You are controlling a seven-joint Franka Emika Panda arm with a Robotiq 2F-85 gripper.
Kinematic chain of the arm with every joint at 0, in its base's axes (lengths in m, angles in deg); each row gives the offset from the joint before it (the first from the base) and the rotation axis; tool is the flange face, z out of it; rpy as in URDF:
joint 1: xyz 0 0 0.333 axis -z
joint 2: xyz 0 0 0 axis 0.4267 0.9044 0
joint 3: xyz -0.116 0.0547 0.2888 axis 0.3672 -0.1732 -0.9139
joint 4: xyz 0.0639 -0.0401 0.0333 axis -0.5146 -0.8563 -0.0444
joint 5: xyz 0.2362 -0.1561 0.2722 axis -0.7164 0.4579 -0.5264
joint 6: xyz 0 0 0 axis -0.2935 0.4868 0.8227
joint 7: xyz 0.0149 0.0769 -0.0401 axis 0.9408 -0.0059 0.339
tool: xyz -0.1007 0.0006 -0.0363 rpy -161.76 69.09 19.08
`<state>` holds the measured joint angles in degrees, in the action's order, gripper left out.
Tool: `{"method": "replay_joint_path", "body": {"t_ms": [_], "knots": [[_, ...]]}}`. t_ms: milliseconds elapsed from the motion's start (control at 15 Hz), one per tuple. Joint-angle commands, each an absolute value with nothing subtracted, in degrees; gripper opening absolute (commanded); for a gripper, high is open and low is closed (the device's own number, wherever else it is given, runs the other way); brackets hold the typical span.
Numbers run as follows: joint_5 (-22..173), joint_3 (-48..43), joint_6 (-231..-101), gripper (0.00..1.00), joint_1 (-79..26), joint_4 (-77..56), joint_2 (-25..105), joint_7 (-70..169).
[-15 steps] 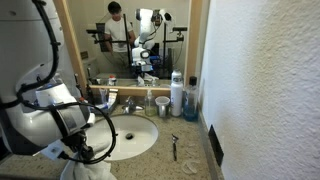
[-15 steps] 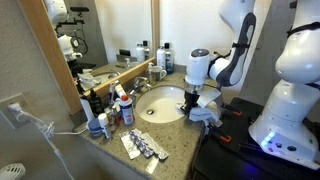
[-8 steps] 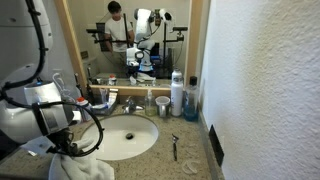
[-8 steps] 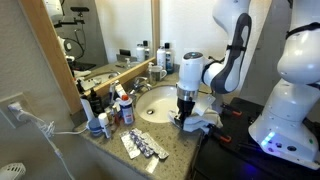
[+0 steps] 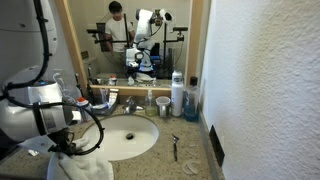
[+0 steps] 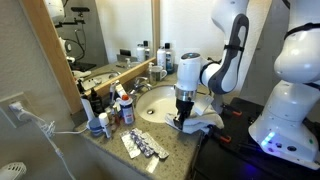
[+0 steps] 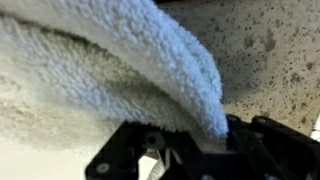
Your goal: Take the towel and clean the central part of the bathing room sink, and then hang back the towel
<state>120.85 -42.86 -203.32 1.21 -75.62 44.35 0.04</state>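
- Now the pincer (image 6: 181, 119) is closed tight on a fold of the towel (image 6: 203, 122).
- The towel sits bunched up at the front edge of the worktop (image 6: 172, 138), just beside the sink (image 6: 158, 103).
- In the wrist view, the fluffy towel (image 7: 100, 70) fills most of the picture.

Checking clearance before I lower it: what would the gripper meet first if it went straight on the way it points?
The towel: in the wrist view its folds fill the space just ahead of the gripper, with the granite counter beyond. Whether they already touch is unclear.
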Motion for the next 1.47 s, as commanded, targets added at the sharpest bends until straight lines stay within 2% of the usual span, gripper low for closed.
{"method": "replay_joint_path", "body": {"t_ms": [0, 467, 533, 600, 667, 733, 800, 1133, 1400], "knots": [[120.2, -41.3, -199.8, 0.06, 6.1, -76.5, 43.1, 2.8], [119.9, -40.8, -196.9, 0.06, 14.7, -77.3, 39.2, 4.2], [109.4, -31.8, -199.5, 0.06, 4.9, -78.8, 35.8, 12.5], [116.8, -38.8, -195.8, 0.06, 14.9, -77.6, 37.6, 7.4], [104.2, -27.6, -197.7, 0.06, 2.1, -79.0, 33.8, 17.5], [101.1, -25.5, -196.9, 0.06, 0.7, -79.3, 32.6, 19.6], [107.7, -29.9, -194.1, 0.06, 8.0, -77.9, 33.3, 15.9], [114.1, -23.9, -194.1, 0.06, 4.9, -78.1, 24.3, 11.4], [118.1, -24.1, -195.3, 0.06, 5.5, -76.7, 16.4, 7.5]]}}
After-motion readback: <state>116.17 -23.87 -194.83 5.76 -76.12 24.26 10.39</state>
